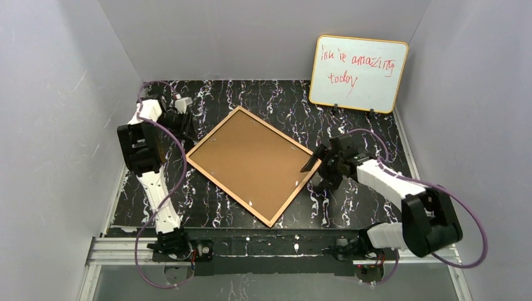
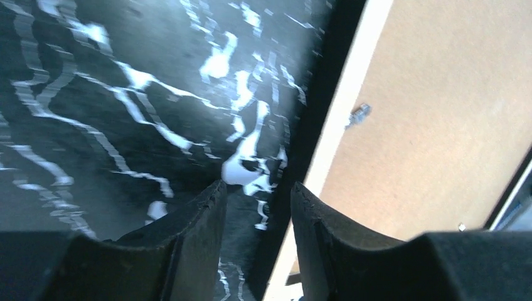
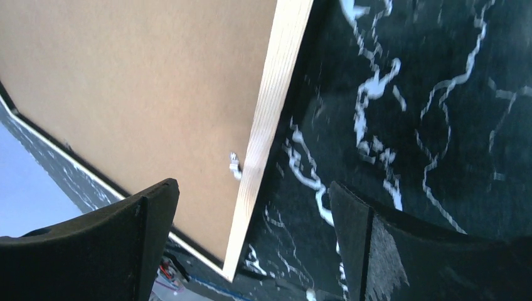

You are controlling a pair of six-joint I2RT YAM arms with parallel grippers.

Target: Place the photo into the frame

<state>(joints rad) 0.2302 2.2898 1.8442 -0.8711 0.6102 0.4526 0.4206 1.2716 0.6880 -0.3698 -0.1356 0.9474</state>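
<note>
The left end effector (image 2: 257, 188) hung low over the table (image 1: 263, 94) at the frame's 10 o'clock edge. Its two fingers stood a narrow gap apart, pinching nothing, with the marbled surface showing between them. The right end effector (image 3: 251, 188) was spread wide at the frame's 3 o'clock corner, one finger over the board side and the other over bare table, gripping nothing.

One frame (image 1: 276, 130) lay face down at the middle of the table, turned like a diamond with its tan wooden rails up. One brown backing panel (image 1: 251, 163) filled it. Each wrist view showed one small metal tab (image 2: 359, 113) just inside a rail.

At about 1 o'clock from the frame, one orange-edged whiteboard (image 1: 357, 74) leaned against the back wall. Its red handwriting ended in "amazing today"; the first word was unclear.
</note>
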